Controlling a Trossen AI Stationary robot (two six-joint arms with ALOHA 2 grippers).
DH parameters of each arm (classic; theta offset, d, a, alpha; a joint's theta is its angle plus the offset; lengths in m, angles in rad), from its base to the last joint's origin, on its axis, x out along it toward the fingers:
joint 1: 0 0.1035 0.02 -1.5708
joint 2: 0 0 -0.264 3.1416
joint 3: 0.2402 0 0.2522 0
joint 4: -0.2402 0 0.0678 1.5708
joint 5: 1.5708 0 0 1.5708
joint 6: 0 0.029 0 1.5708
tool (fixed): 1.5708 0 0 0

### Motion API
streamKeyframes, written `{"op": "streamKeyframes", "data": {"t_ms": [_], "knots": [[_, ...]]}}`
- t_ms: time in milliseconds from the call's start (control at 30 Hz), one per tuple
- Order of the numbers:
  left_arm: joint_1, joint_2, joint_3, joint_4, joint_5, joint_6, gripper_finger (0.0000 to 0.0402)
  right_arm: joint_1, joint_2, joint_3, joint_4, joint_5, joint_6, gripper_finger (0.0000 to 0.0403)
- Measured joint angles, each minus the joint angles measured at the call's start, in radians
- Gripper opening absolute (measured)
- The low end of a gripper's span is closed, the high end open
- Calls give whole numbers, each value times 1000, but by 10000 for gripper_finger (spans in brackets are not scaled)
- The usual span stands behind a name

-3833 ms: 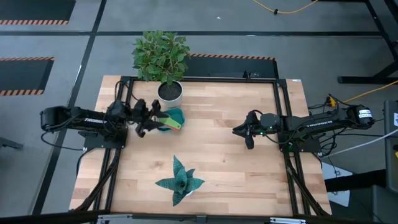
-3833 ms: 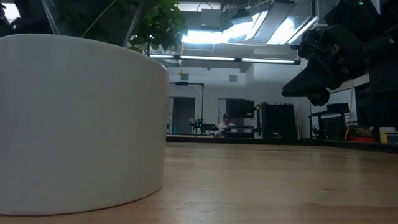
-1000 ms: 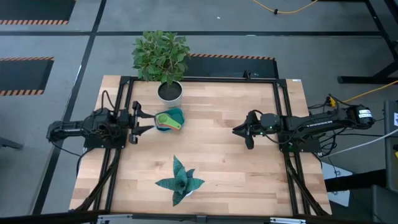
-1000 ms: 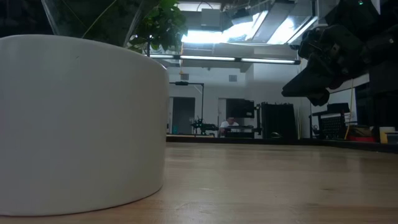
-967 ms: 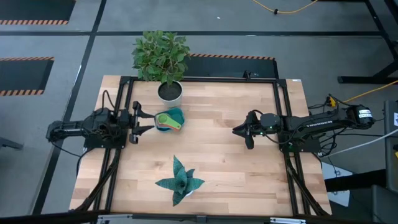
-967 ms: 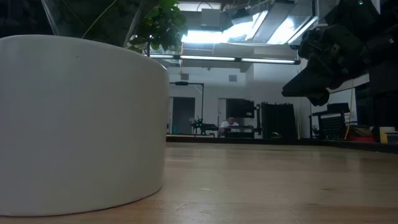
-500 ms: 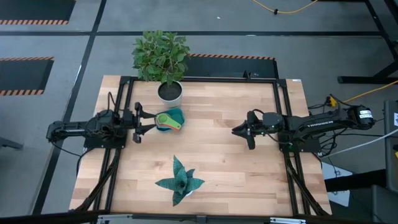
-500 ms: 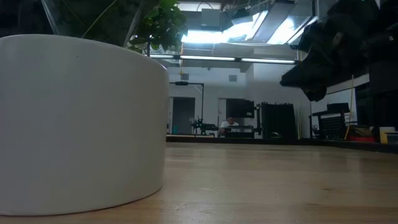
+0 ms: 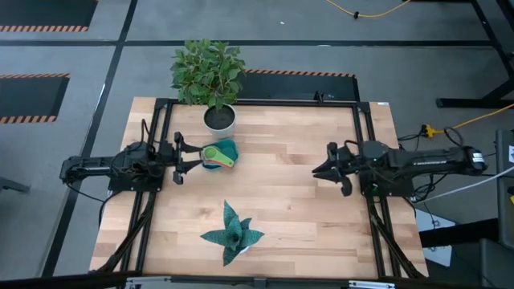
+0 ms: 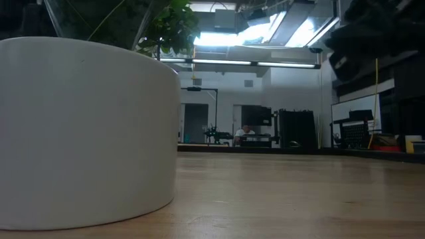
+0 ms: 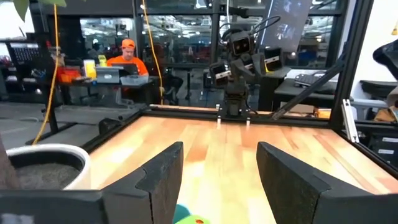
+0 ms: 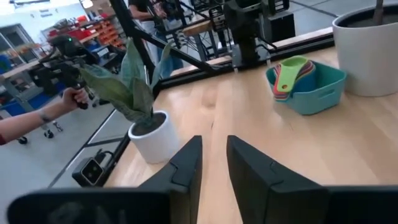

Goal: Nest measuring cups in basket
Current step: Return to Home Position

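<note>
A pale wooden table [image 9: 281,185] inside a black frame is set on a grey workshop floor, with shelving and benches seen beyond it. The left gripper [image 9: 191,159] is held raised at the left side of the table with its fingers spread wide and nothing between them. Just ahead of its fingertips, not touching them, the small teal rectangular plastic basket [image 9: 229,148] is found. The nested plastic measuring cups [image 9: 214,154] are stacked inside it, a green one on top, with their handles fanned over the rim. Beyond the basket from this gripper's flank, a white round pot holding a leafy green plant [image 9: 218,119] is placed. The right gripper [image 9: 324,168] is held above the right side of the table, well apart from the basket, which is faced by it; its fingers are held close, a narrow gap left between them, nothing pinched. A small white pot with a spiky green plant [image 9: 232,234] is seen near the front edge, between the two grippers.
</note>
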Motion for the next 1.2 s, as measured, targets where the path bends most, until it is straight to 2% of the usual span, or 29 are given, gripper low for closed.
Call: {"op": "streamKeyframes", "data": {"t_ms": [300,667,933,1200], "knots": [[0,0,0,-7,0,-16,198,0,-211,0,-196,64,-70,80],[0,0,0,-23,0,-17,198,0,-359,0,-333,65,-124,80],[0,0,0,-23,0,-16,198,0,-427,0,-343,63,-191,80],[0,0,0,-23,0,-11,198,0,-435,-5,-330,61,-229,80]]}}
